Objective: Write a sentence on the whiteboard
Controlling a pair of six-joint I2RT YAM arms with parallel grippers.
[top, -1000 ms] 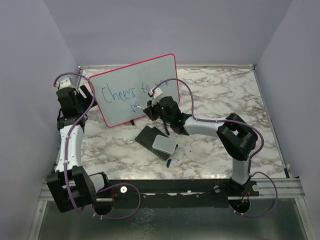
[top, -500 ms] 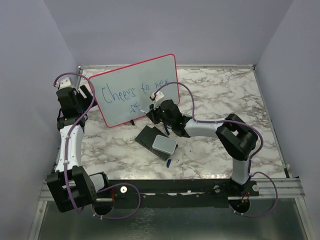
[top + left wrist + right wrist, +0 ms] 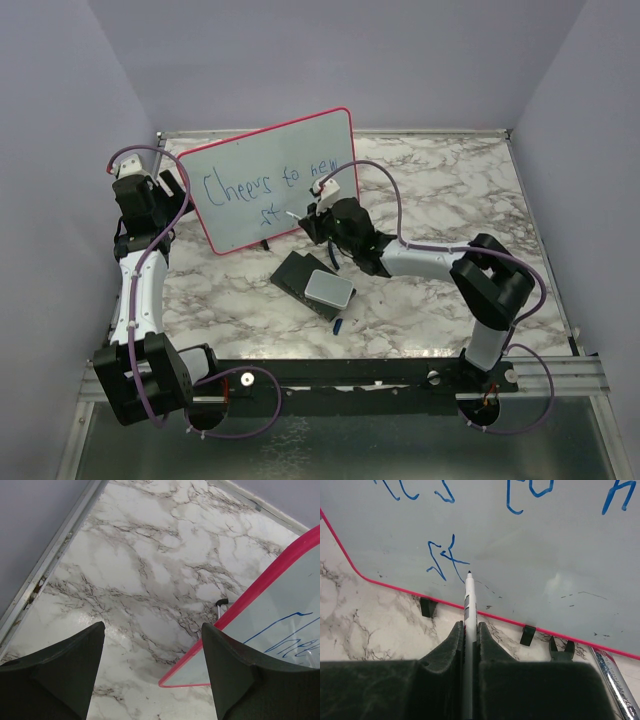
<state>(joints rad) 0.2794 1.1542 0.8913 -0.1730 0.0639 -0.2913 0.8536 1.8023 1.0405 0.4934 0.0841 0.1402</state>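
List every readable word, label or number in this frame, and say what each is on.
"Cheers to new": top line of the sentence, blue handwriting on the whiteboard.
"st": second line, by the marker tip.
Marker barrel print: too small to read.

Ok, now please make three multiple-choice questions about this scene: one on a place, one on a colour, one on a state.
1. Where is the eraser? A on the table, in front of the whiteboard; B on top of the whiteboard; C hanging on the wall.
2. What colour is the writing? A red; B blue; C green.
3. How is the right gripper? A open and empty; B shut on the eraser; C shut on the marker.
Answers: 1 A, it lies on the marble before the board; 2 B, the strokes are blue; 3 C, the wrist view shows the marker clamped in it.
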